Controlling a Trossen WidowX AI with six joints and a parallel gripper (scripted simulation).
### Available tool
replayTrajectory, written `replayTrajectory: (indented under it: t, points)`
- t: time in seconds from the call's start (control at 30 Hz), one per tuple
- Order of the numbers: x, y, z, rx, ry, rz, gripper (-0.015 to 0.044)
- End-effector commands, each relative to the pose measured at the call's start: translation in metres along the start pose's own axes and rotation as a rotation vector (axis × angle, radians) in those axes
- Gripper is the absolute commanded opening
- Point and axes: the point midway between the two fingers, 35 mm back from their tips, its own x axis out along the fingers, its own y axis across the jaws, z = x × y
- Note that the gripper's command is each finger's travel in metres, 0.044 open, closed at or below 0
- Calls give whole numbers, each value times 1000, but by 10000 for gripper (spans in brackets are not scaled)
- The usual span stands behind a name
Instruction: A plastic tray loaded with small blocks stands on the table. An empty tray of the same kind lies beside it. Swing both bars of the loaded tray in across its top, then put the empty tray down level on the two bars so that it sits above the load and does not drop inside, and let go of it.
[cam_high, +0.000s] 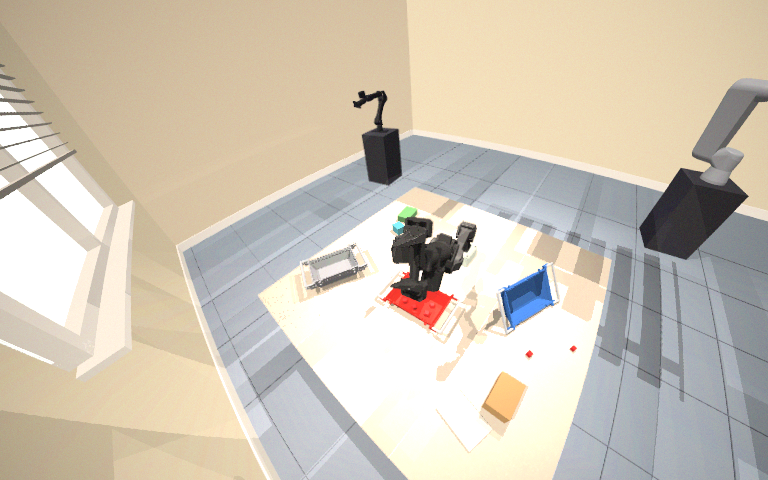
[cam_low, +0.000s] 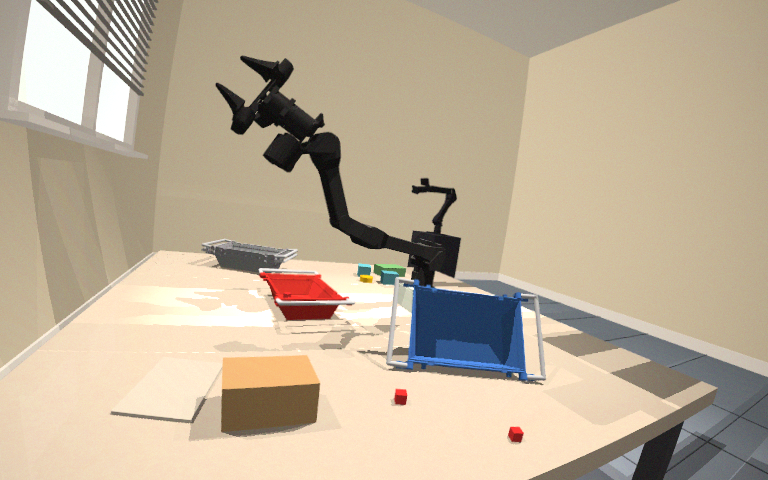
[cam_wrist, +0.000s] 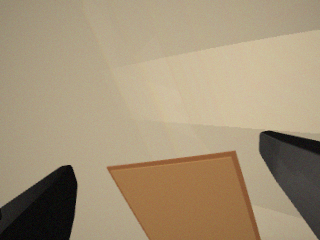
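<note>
The gripper (cam_low: 244, 78) is raised high above the table (cam_low: 79, 339), fingers spread wide and holding nothing, pointing up toward the window side. The arm (cam_low: 334, 186) slopes down from it to its base behind the blue tray (cam_low: 464, 328). Below the arm sits the red tray (cam_low: 303, 294), upright on the table, with a wire bar (cam_low: 314, 302) along its near edge. The blue tray lies tipped on its side, its opening facing the exterior camera, white bars at both ends. Two red blocks (cam_low: 400, 396) lie loose on the table in front of it. A grey tray (cam_low: 249, 253) stands farther back, and a brown box (cam_low: 269, 390) sits near the front.
</note>
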Motion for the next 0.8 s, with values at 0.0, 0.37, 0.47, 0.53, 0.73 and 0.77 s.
replayTrajectory:
  t: [0.0,0.37,0.47,0.53,0.73,0.77]
  points:
    - [0,0,0,0,0,0,374]
    - [-5,33,-13,58,12,80,90]
    - [-13,59,-34,94,45,137,90]
    - [-19,73,-49,110,71,166,90]
    - [-56,142,-116,184,198,292,90]
    - [-64,154,-126,198,218,315,90]
